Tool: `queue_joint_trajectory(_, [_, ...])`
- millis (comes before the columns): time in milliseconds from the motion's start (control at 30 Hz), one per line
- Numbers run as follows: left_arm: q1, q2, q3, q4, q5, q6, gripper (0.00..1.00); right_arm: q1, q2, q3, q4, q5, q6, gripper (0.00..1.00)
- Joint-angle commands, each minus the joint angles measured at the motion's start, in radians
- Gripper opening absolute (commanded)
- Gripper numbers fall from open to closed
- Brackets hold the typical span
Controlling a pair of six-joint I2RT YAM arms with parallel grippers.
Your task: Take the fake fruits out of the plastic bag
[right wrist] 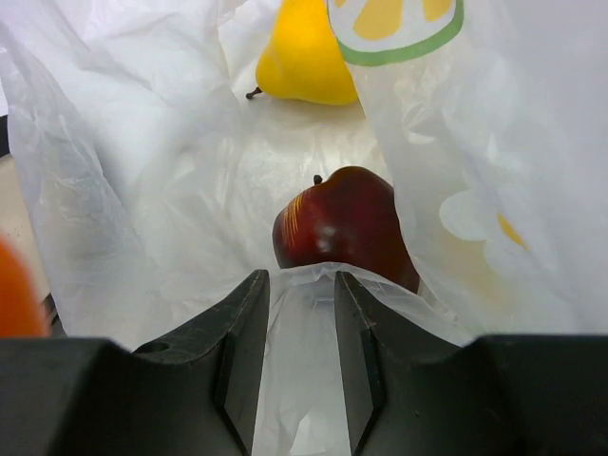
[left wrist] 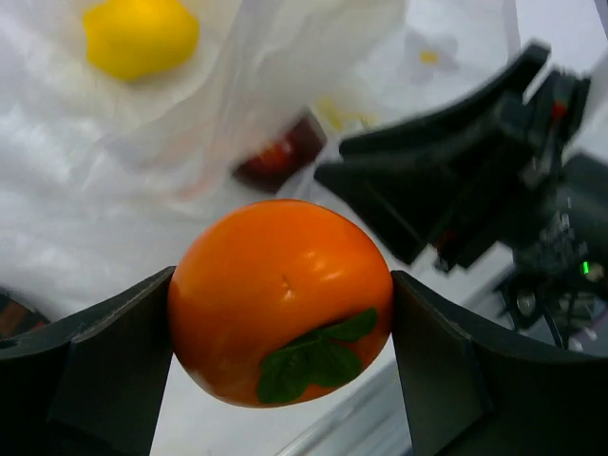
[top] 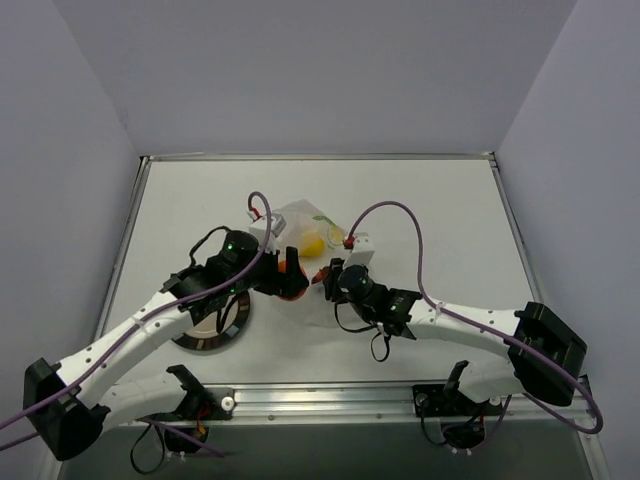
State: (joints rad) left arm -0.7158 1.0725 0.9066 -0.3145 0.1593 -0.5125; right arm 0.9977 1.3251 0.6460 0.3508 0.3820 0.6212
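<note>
My left gripper (top: 291, 281) is shut on the orange fruit with a green leaf (left wrist: 283, 299), held clear of the plastic bag (top: 303, 226). In the left wrist view the yellow fruit (left wrist: 140, 35) and the dark red fruit (left wrist: 280, 152) lie in the bag beyond. My right gripper (top: 330, 273) holds the near edge of the bag's film (right wrist: 299, 313) between its narrowly spaced jaws. In the right wrist view the dark red fruit (right wrist: 342, 223) sits just past the fingertips inside the bag and the yellow fruit (right wrist: 302, 57) lies deeper in. The yellow fruit (top: 313, 243) also shows from above.
A round black-rimmed plate (top: 237, 322) lies under the left arm, near the front left. The two grippers are close together at the bag's mouth. Purple cables loop over both arms. Grey walls close in the table on three sides.
</note>
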Motion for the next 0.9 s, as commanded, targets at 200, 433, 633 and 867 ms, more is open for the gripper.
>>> queue_joint_trajectory(200, [0.058,-0.416,0.006,-0.516,-0.332,-0.136,0.42,-0.074,-0.024,0.027,0.057,-0.048,-0.052,0.30])
queue_joint_trajectory(433, [0.078,-0.470,-0.159,-0.434,-0.753,-0.340,0.50,-0.079,-0.089,-0.009,0.082,-0.143,-0.049,0.30])
queue_joint_trajectory(633, [0.131,-0.296,-0.247,-0.258,-0.843,-0.383,0.50,-0.054,-0.119,-0.011,0.028,-0.158,-0.063,0.31])
queue_joint_trajectory(867, [0.251,-0.272,-0.353,-0.126,-0.735,-0.373,0.86,-0.001,-0.178,-0.023,-0.039,-0.118,-0.038,0.35])
